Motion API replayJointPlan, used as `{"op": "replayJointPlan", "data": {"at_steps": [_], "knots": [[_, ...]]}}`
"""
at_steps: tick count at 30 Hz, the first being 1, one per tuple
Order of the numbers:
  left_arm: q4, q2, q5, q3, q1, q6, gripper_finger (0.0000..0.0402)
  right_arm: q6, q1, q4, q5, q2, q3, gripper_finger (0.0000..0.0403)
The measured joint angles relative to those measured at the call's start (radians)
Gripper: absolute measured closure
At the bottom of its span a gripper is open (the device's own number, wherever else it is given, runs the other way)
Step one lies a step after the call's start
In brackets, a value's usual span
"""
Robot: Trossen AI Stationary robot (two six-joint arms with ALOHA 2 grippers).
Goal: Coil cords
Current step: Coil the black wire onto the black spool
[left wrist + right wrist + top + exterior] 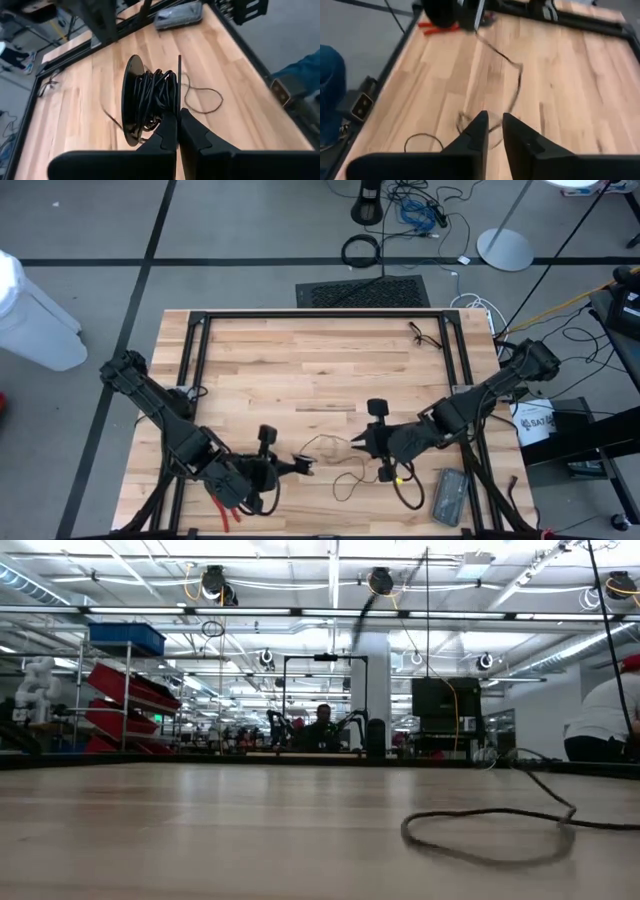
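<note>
High view: my left fingers [300,468] sit near the desk's [300,370] front edge, pinched shut on a spool, while the cord [335,450] trails loose between them and my right fingers [357,445].

Low view: only a slack loop of the cord [500,830] lies flat on the desk.

Left wrist view: the spool [145,105] already carries several black turns; if my grip slips, I judge they could spring off.

Right wrist view: my right fingers [492,131] stand slightly apart, holding nothing I can see, so the cord [512,75] may snag or tangle.
</note>
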Motion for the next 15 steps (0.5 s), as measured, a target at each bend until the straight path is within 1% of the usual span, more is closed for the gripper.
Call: {"op": "replayJointPlan", "data": {"at_steps": [3, 6, 8, 9, 11, 15], "knots": [[-0.027, 0.0, -0.008, 0.0, 0.0, -0.024, 0.04, 0.078, 0.021, -0.004, 0.058, 0.0, -0.052, 0.0347], [-0.026, 0.0, -0.012, 0.0, 0.001, -0.025, 0.04, 0.164, 0.04, -0.003, 0.082, 0.0, -0.114, 0.034], [-0.027, 0.0, -0.014, 0.0, 0.0, -0.025, 0.04, 0.21, 0.051, 0.029, 0.103, 0.0, -0.159, 0.0337], [-0.027, 0.0, -0.014, 0.0, 0.0, -0.024, 0.04, 0.221, 0.057, 0.072, 0.125, 0.001, -0.186, 0.0337], [-0.027, 0.0, -0.019, 0.0, 0.0, -0.017, 0.04, 0.198, 0.065, 0.257, 0.164, 0.004, -0.25, 0.0337], [-0.027, 0.0, -0.053, 0.0, 0.003, 0.002, 0.04, 0.052, 0.067, 0.753, 0.238, 0.054, -0.387, 0.0337]]}}
